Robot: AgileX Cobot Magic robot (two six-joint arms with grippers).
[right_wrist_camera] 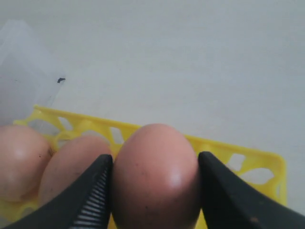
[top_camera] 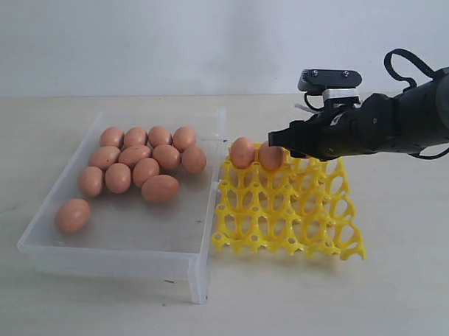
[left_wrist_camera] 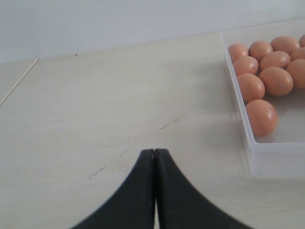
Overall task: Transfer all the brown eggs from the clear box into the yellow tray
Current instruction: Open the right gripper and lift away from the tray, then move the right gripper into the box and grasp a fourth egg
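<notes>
The clear box [top_camera: 208, 212] on the left holds several brown eggs [top_camera: 145, 171]. Right of it, the yellow tray [top_camera: 296, 215] carries two eggs [top_camera: 242, 152] in its far row. My right gripper [top_camera: 281, 140] reaches over that row. In the right wrist view it [right_wrist_camera: 155, 160] is shut on a third egg [right_wrist_camera: 155, 191], beside the two seated eggs [right_wrist_camera: 71, 162] and just inside the tray's far rim [right_wrist_camera: 280, 179]. The arm hides that egg in the exterior view. My left gripper [left_wrist_camera: 154, 151] is shut and empty over bare table, beside the box [left_wrist_camera: 267, 162] and its eggs [left_wrist_camera: 261, 117].
The pale tabletop [top_camera: 367, 306] runs round the box and tray, with a plain wall behind. The right arm [top_camera: 403, 119] stretches in from the right above the tray's far side. The tray's near rows hold nothing.
</notes>
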